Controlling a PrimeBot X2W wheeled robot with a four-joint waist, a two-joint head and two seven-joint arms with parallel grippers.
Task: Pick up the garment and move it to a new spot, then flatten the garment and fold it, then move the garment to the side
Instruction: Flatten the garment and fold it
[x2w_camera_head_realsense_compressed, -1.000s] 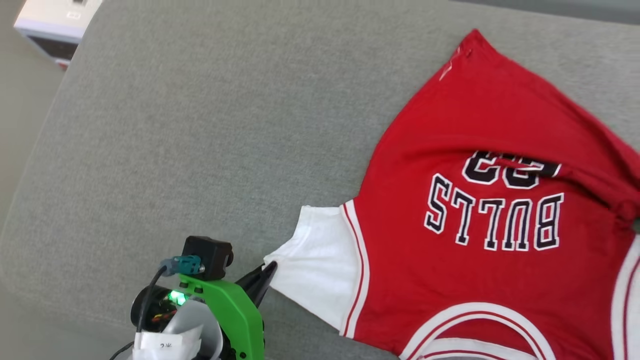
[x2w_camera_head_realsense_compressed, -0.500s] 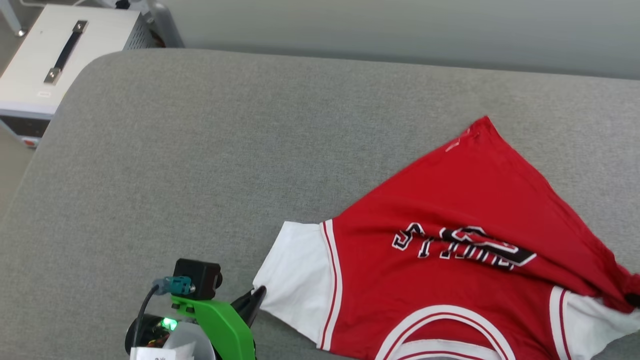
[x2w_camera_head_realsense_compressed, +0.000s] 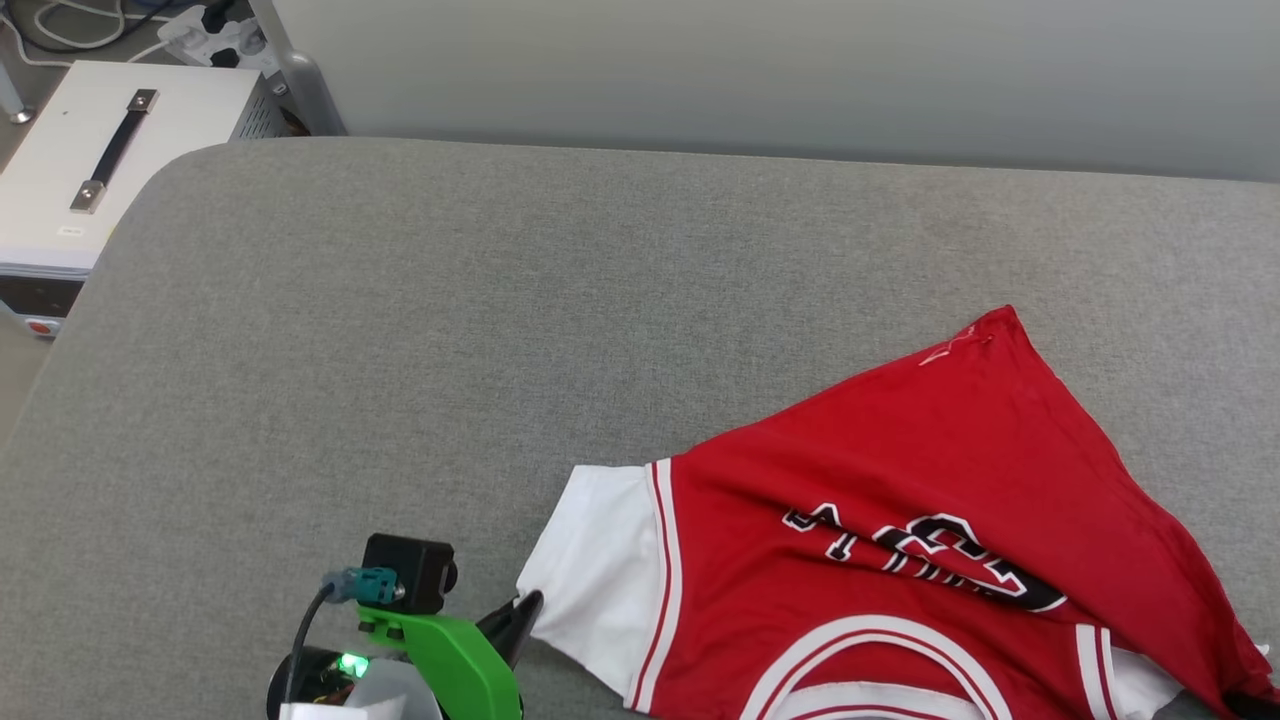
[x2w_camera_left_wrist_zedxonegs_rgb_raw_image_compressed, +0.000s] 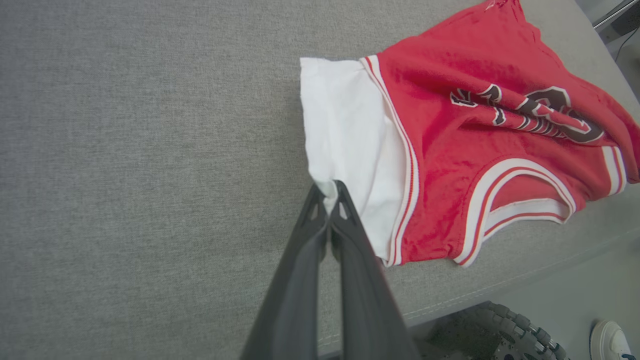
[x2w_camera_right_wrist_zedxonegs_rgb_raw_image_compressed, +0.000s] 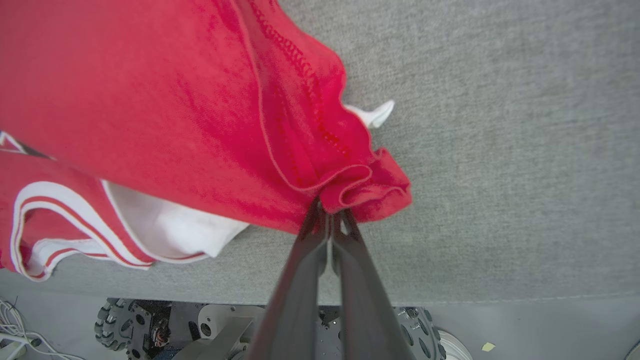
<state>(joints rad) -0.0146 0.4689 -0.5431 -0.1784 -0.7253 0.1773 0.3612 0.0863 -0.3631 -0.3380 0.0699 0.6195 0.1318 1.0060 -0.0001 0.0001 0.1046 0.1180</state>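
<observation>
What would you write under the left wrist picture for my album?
The left gripper pinches the white sleeve of the red garment, rumpled on a grey cushion.

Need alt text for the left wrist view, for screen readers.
The left gripper, its two dark fingers shut, pinches a corner of the white sleeve of a red shirt lying rumpled on a grey cushion. The shirt's black print is creased; a wheeled base and a white shoe show past the cushion's edge.
</observation>
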